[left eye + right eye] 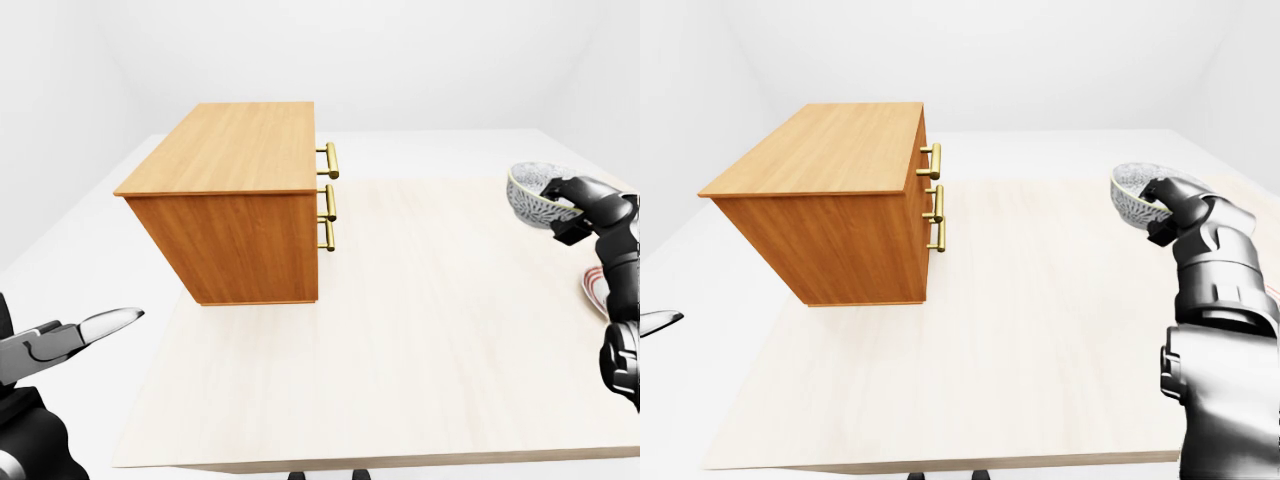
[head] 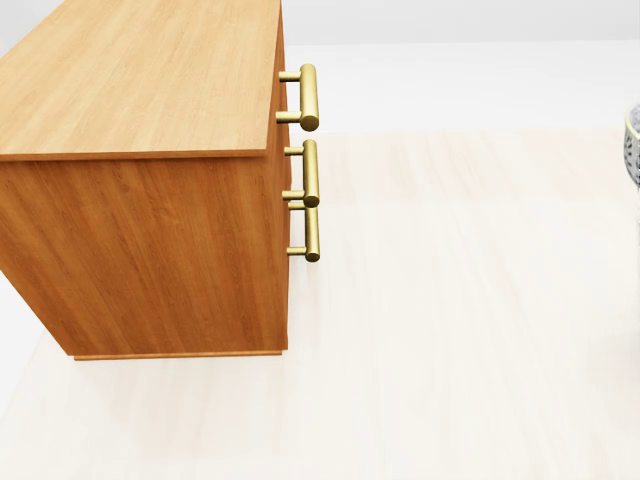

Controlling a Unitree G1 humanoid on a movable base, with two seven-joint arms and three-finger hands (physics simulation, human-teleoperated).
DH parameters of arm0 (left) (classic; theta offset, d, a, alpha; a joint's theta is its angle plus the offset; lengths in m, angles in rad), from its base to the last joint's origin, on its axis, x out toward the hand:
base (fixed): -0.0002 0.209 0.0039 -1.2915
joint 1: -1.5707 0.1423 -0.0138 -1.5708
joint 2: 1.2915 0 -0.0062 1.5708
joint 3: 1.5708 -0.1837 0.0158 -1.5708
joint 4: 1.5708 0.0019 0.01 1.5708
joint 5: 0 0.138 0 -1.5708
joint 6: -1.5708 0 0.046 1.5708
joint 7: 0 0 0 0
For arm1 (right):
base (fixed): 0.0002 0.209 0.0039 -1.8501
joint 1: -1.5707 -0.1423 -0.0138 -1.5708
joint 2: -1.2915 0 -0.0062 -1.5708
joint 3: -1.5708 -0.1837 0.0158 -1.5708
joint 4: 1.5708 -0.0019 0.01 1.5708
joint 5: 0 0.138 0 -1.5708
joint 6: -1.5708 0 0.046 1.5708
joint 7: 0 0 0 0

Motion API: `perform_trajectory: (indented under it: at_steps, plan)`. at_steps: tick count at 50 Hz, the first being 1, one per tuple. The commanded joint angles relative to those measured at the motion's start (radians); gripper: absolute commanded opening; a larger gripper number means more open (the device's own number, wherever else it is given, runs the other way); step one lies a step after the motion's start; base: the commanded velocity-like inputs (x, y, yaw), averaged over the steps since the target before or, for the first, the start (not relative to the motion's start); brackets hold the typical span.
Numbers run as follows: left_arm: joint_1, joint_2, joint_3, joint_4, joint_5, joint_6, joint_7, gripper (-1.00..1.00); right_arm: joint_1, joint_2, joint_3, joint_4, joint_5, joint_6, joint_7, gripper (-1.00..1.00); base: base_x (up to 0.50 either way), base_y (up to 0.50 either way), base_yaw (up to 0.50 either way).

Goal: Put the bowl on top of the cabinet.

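A wooden cabinet (image 1: pixel 235 195) with brass handles (image 1: pixel 328 190) stands on the pale table (image 1: pixel 420 340), left of centre; its flat top (image 1: pixel 230 145) is bare. In the left-eye view a white patterned bowl (image 1: pixel 534 198) hangs above the table's right side, and my right hand (image 1: pixel 572 205) is shut on its rim. The bowl is well to the right of the cabinet. Only a sliver of the bowl (image 2: pixel 633 145) shows at the head view's right edge. My left hand (image 1: pixel 70 340) sits at the lower left with its fingers spread, holding nothing.
A striped plate (image 1: pixel 595 290) lies on the table at the right, partly hidden behind my right arm. The table's near edge (image 1: pixel 380 462) runs along the bottom of the left-eye view. White floor and walls surround the table.
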Motion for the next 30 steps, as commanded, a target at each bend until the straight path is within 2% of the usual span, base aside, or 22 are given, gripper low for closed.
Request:
perform_trajectory:
  at_steps: [1, 8, 9, 13, 14, 25, 30]
  plan:
    - [0.002, -0.006, -0.01, -0.012, 0.007, 0.0, -0.001, 1.0, -0.472, 0.072, 0.054, 0.019, -0.335, 0.0, 0.114, -1.0, 0.0, 0.0, 0.0]
    - [0.002, -0.01, -0.018, -0.008, 0.017, 0.0, -0.005, 1.0, -0.582, 0.197, 0.064, 0.075, -0.403, 0.0, 0.098, -1.0, 0.0, 0.0, 0.0]
    - [0.003, -0.011, -0.025, -0.012, 0.021, 0.0, -0.005, 1.0, -0.596, 0.236, 0.072, 0.094, -0.415, 0.0, 0.08, -1.0, 0.0, 0.0, 0.0]
    - [0.0, -0.009, -0.02, -0.018, 0.016, 0.0, -0.006, 1.0, -0.618, 0.317, 0.076, 0.11, -0.417, 0.0, 0.065, -1.0, 0.0, 0.0, 0.0]
    - [0.0, -0.01, -0.022, -0.017, 0.018, 0.0, -0.006, 1.0, -0.619, 0.318, 0.076, 0.111, -0.417, 0.0, 0.064, -1.0, 0.0, 0.0, 0.0]
    - [0.007, -0.023, -0.053, -0.012, 0.045, 0.0, -0.016, 1.0, -0.673, 0.575, 0.118, 0.109, -0.436, 0.0, 0.041, -1.0, 0.0, 0.0, 0.0]
    - [0.003, -0.022, -0.047, -0.005, 0.044, 0.0, -0.018, 1.0, -0.654, 0.65, 0.146, 0.095, -0.449, 0.0, 0.029, -1.0, 0.0, 0.0, 0.0]
